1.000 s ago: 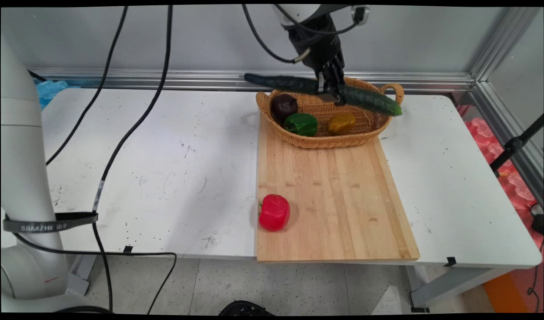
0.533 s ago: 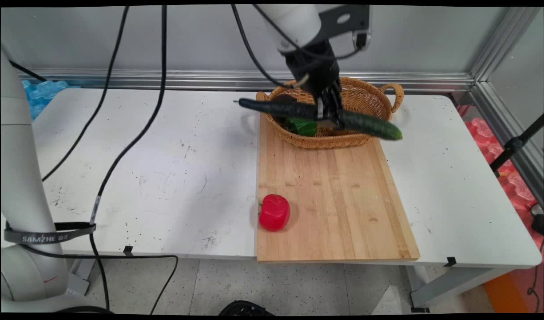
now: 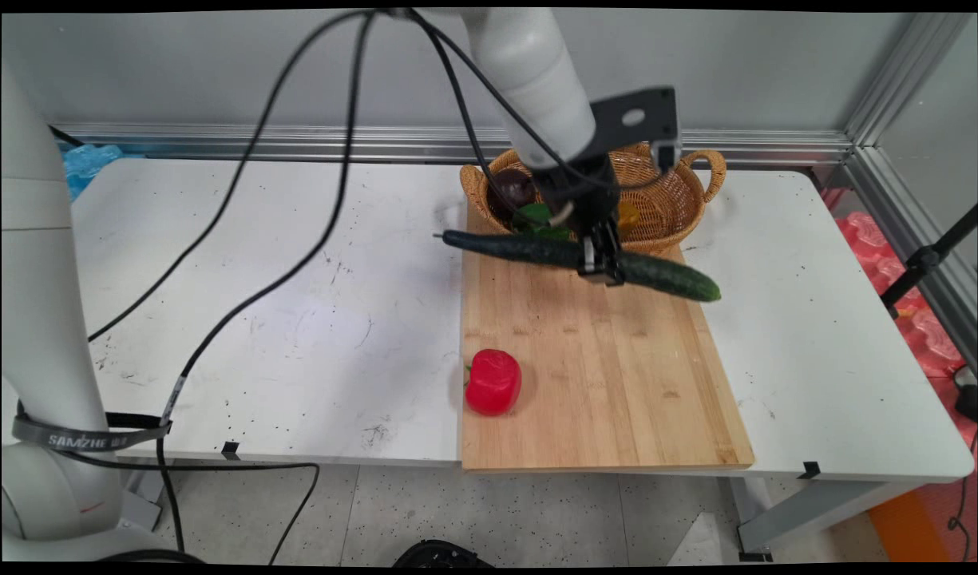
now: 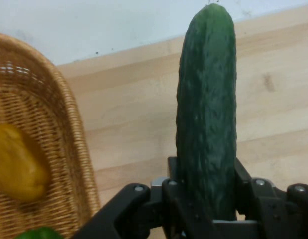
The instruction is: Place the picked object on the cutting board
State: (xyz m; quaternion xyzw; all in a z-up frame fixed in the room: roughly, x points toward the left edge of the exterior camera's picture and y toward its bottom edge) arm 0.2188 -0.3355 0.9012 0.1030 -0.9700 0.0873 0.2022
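We have the gripper [image 3: 601,269] clamped around the cucumber [image 3: 536,250] near its middle, above the wooden cutting board [image 3: 600,375], just in front of the wicker basket [image 3: 668,216]; it looks stiff, light, slightly bumpy; its long axis runs left-right, right end dipping slightly.

Arm reaches down, gripper [image 3: 601,267] clamped, pointing at the table.
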